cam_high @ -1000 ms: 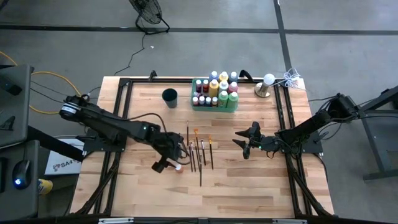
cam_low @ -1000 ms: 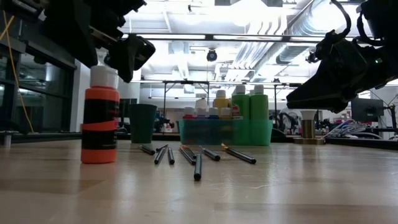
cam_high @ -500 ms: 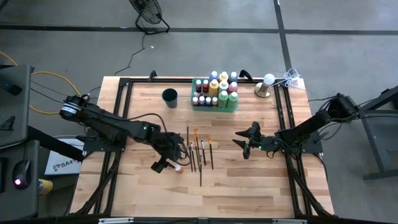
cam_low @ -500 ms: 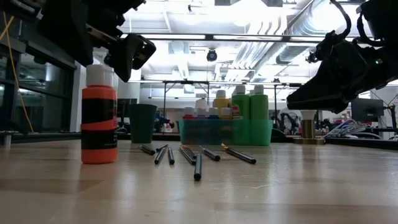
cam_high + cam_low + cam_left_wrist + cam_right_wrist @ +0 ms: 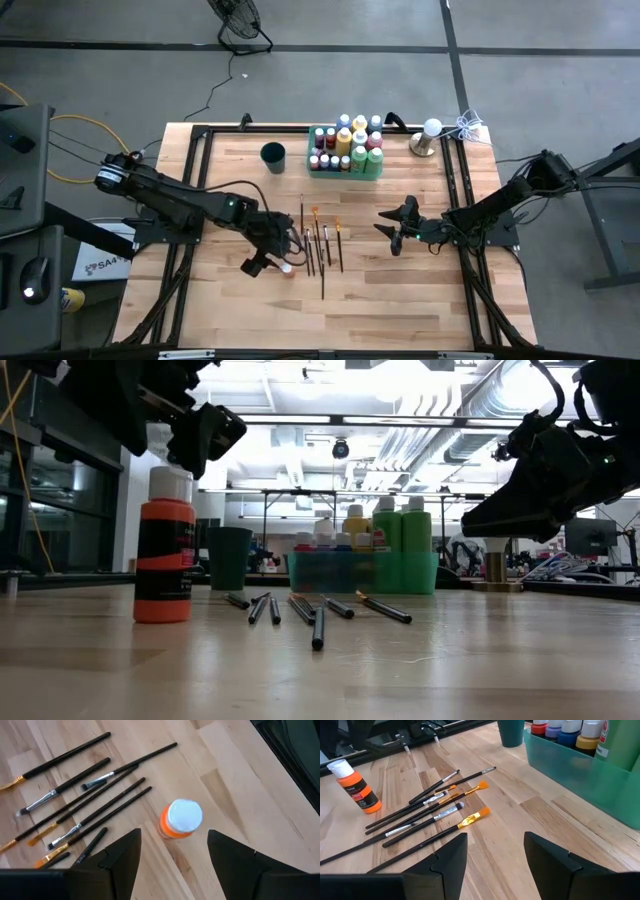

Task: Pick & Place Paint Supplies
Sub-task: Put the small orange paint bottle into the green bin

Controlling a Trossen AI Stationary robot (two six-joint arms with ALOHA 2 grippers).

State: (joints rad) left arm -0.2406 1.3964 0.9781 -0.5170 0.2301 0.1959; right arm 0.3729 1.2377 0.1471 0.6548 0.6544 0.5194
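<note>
Left gripper (image 5: 172, 852): above the orange bottle (image 5: 287, 268), near the front-left part of the table (image 5: 400, 300). Jaws stand apart, one finger to each side of the white cap as seen from the left wrist view. Not touching the bottle; the low view shows the fingers above the cap with a gap.

Orange bottle: upright on the bare wood, white cap up, dark label band around the middle. Stands just beside the lower ends of the brushes (image 5: 322, 245), on their left in the high view. Nothing grips it.

Brushes: a loose bundle of thin dark-handled brushes lying flat mid-table, roughly parallel, some overlapping. Orange and pale bristle tips point toward the tray (image 5: 345, 168). One longer brush reaches nearer the front edge than the rest.

Tray: green, see-through, at the far edge of the table. Holds many small bottles, upright and packed close: green, yellow, red, blue and white ones visible.

Cup (image 5: 273, 156): dark, round, upright, to the left of the tray and apart from it.

Right gripper (image 5: 495, 855): hangs above the table to the right of the brushes, well apart from them. Jaws apart, nothing between them.

Far right corner: a small white-topped stand (image 5: 428, 138), beside the tray's right end.
</note>
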